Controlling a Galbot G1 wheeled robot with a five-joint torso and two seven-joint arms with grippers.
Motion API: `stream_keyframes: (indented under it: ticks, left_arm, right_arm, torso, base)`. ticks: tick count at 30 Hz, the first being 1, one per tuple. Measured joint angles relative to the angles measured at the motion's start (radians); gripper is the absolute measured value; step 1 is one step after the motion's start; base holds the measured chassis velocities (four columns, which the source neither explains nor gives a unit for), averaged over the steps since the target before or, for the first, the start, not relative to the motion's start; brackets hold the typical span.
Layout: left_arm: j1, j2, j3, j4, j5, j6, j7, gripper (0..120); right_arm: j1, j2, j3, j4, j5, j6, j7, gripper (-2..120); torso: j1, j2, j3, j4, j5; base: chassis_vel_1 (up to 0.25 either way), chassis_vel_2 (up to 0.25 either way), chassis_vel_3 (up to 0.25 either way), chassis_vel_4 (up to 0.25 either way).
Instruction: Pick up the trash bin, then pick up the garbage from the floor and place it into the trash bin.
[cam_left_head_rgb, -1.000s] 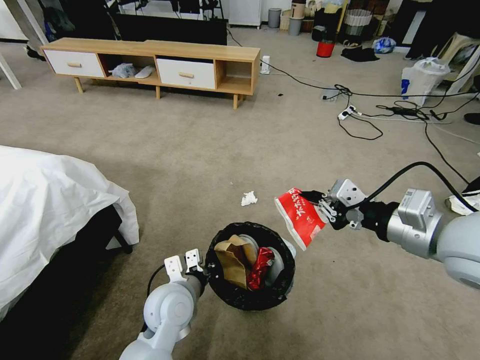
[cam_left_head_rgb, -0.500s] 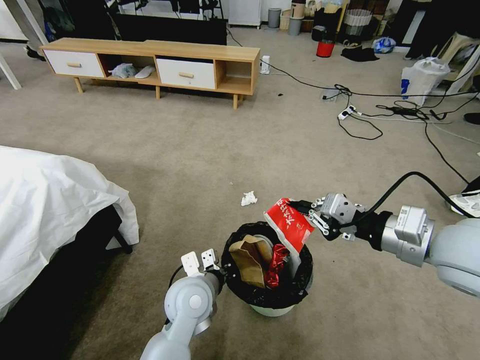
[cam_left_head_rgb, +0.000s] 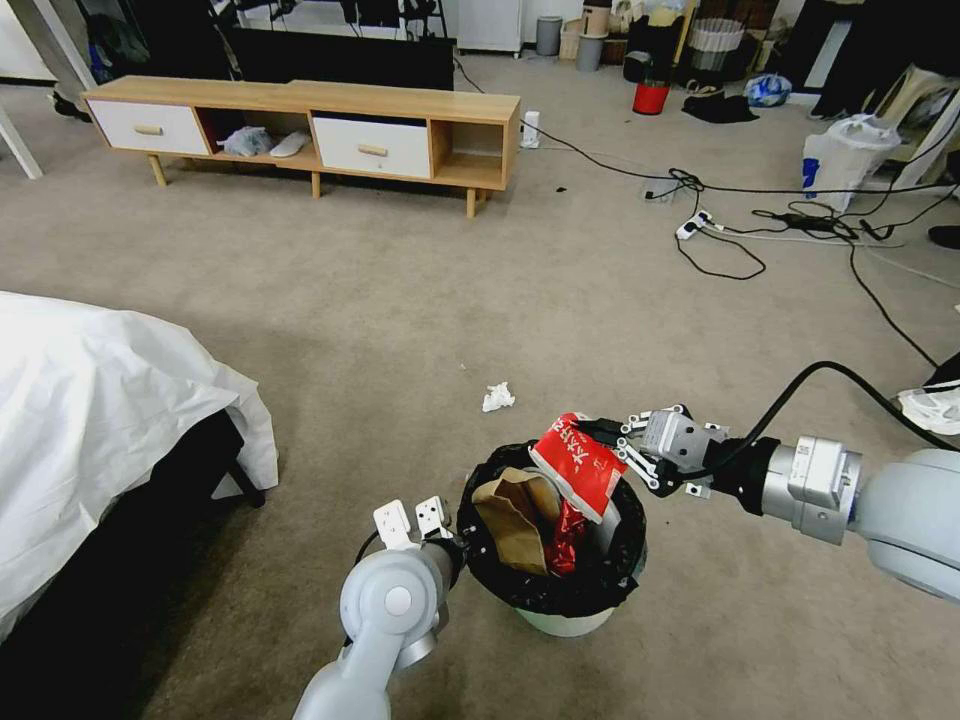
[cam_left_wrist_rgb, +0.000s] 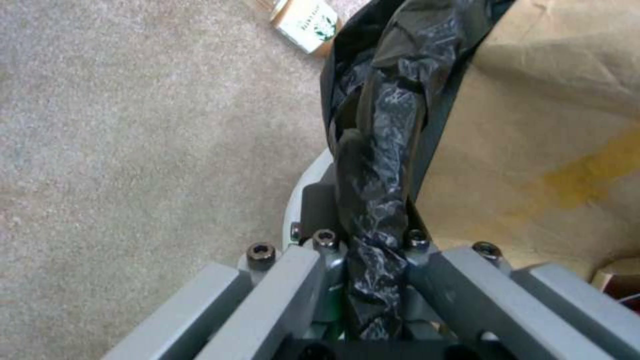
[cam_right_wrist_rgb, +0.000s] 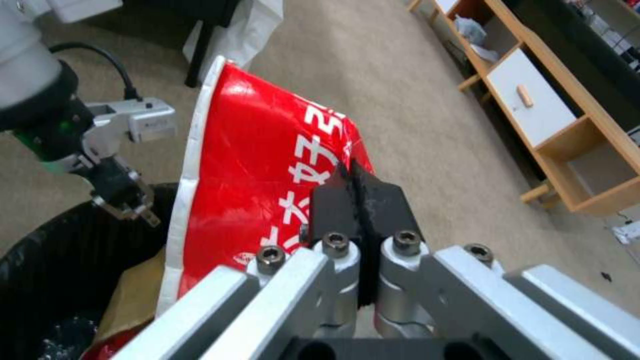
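Pinching wrapper (cam_left_head_rgb: 578, 462) — right fingers (cam_right_wrist_rgb: 360, 200) | left fingers (cam_left_wrist_rgb: 320, 260) clamp trash bin (cam_left_head_rgb: 570, 610) rim — wrist view

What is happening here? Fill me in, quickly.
The left gripper holds the small round white plastic bin lined with a crinkly black bag by its rim, jaws shut on the bag's folded edge. The right gripper is shut on a red-and-white printed wrapper and has brought it over the bin's mouth. A crumpled brown paper bag is inside already. One crumpled white tissue lies on the beige carpet.
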Motion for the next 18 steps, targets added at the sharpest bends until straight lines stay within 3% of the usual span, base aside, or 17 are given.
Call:
stream_keyframes:
  ticks: [18]
  left_arm:
    - [0.020, 0.005, 0.024, -0.034, -0.046, -0.001, -0.009, 1]
  right_arm:
    - [-0.067, -0.016, 0.003, -0.026, -0.055, 0.035, -0.010, 0]
  torso:
    - [0.000, 0.000, 0.000, 0.0001, -0.0001]
  base:
    - [0.000, 0.000, 0.000, 0.000]
